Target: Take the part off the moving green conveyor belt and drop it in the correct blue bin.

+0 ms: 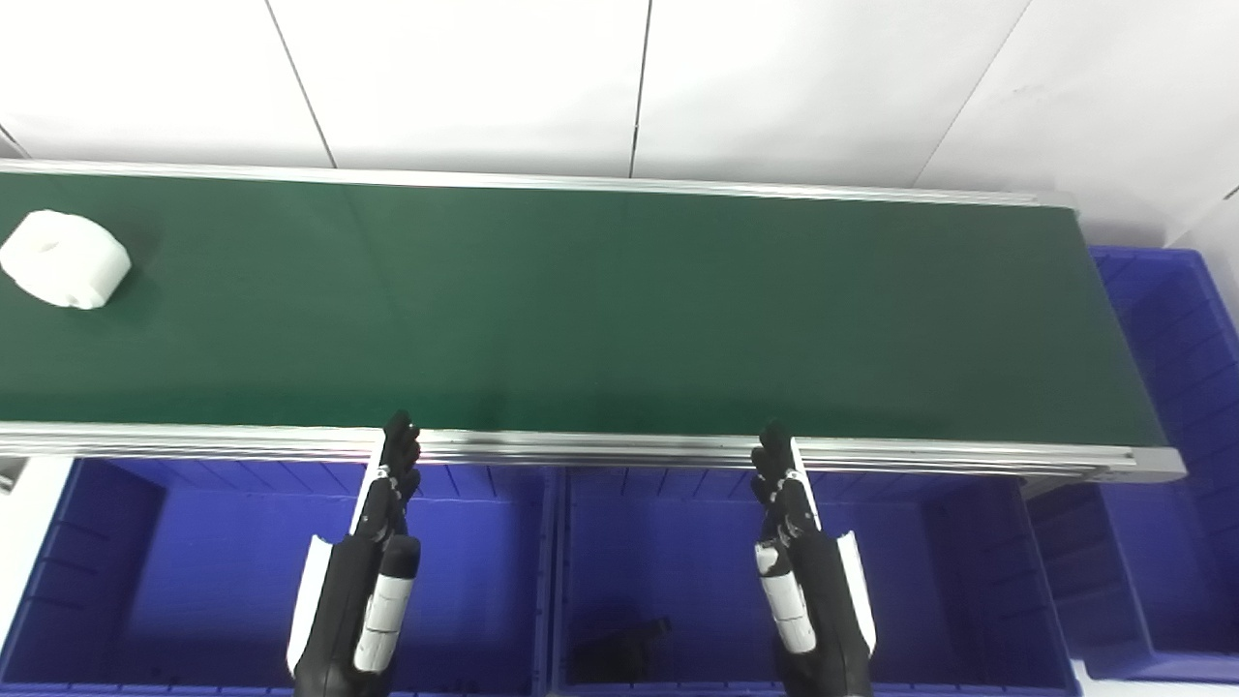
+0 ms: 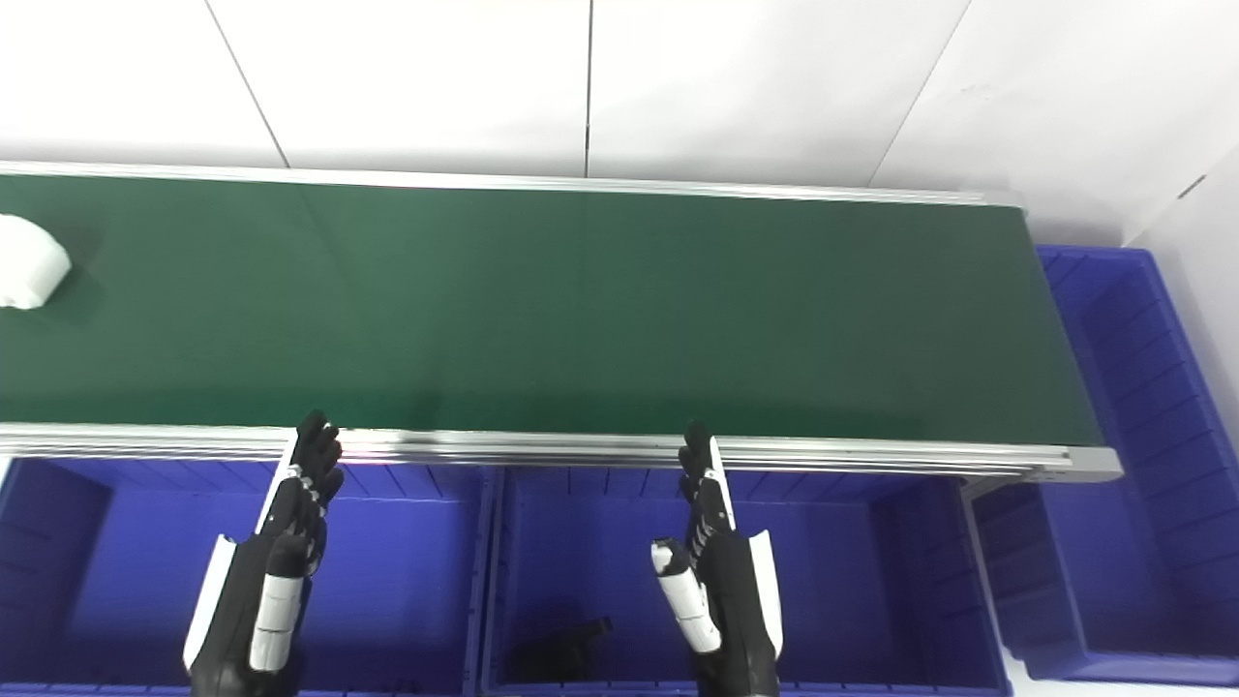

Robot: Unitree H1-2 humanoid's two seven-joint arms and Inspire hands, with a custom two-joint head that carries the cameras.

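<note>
- Green conveyor belt runs from the left edge of the view to short of the right edge, edged by silver rails on its near and far sides.
- White part, rounded with a hollow in its top, lies on the belt at the far left, well apart from both hands.
- Left hand hangs over the left blue bin, fingers stretched out straight and slightly apart, holding nothing; its fingertips reach the belt's near rail.
- Right hand hangs over the middle blue bin in the same pose, fingers extended and apart, empty, its tips also at the near rail.
- Both bins sit side by side below the belt's near edge.
- Inside the middle bin, near its front left corner, lies a dark object; what it is cannot be made out.
- Another blue bin stands beyond the belt's right end.
- White panels form the wall behind the belt.
</note>
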